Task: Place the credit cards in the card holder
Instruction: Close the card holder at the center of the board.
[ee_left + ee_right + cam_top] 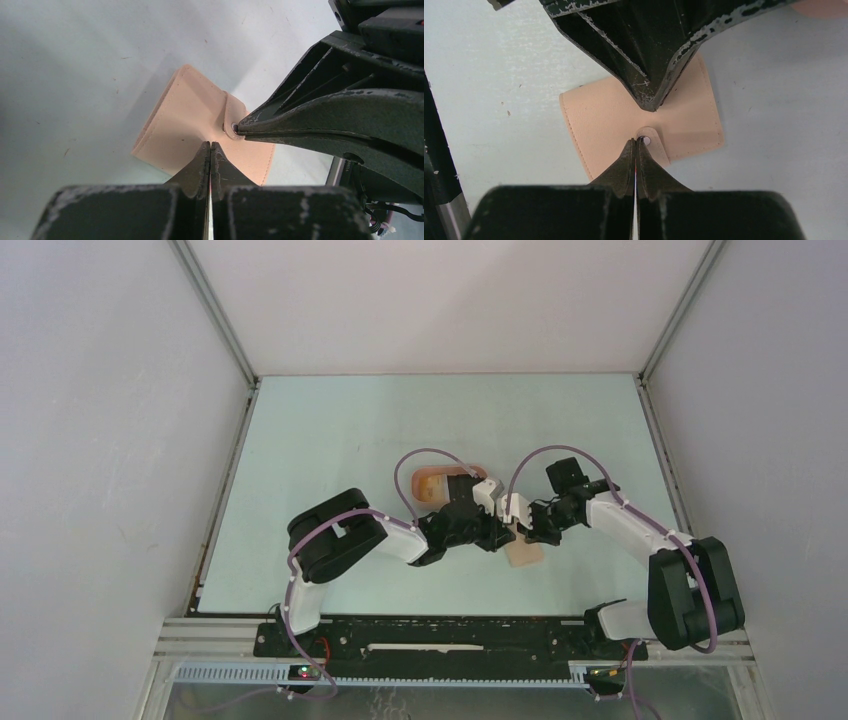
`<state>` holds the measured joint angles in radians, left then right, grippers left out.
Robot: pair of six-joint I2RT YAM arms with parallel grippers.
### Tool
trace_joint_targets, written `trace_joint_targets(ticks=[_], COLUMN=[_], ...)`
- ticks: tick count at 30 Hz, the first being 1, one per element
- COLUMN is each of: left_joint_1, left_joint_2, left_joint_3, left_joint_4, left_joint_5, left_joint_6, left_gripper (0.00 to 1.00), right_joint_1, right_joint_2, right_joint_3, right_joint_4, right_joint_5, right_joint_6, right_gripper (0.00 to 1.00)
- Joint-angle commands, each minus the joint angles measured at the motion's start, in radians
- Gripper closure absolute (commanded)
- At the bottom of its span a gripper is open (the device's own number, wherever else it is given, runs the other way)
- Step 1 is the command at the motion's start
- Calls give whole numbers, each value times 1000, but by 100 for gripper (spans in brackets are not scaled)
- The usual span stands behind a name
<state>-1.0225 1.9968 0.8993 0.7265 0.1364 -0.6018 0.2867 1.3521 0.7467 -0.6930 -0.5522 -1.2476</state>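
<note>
Card holder (594,120) lies closed and flat, skewed on the surface (75,60), its snap tab (650,144) toward the right hand (636,141). The right and left hand (210,145) are pinched together, empty, tips on its cover.

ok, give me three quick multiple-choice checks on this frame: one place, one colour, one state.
1. The tip of the right fingers sits at: A the snap tab of the card holder; B a black card; C bare table.
2. The card holder is: A black; B beige-tan; C pale blue.
3. The left fingers are: A wide open; B shut on a card; C shut, empty.
Key: 1 A, the tip meets the tab's snap; 2 B, it is tan in both wrist views; 3 C, they are pressed together with nothing between.
</note>
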Motion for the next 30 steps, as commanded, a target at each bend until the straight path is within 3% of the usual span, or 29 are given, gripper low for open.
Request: trace_joint_targets(ticks=[1, 20, 30], left_joint_1=[-1, 6, 6], left_joint_2=[0, 3, 4], left_joint_3=[-20, -30, -30], left_joint_4=[22, 47, 50], left_joint_5=[10, 26, 30], left_joint_6=[25, 11, 10], left_gripper=[99, 99, 99], right_joint_1=[24, 22, -24], right_joint_2=[9, 17, -14], right_joint_3=[-1, -1, -2], right_joint_4=[30, 38, 23], right_joint_5=[-12, 6, -32], right_joint_6=[13, 28, 13], right_gripper=[100, 100, 91])
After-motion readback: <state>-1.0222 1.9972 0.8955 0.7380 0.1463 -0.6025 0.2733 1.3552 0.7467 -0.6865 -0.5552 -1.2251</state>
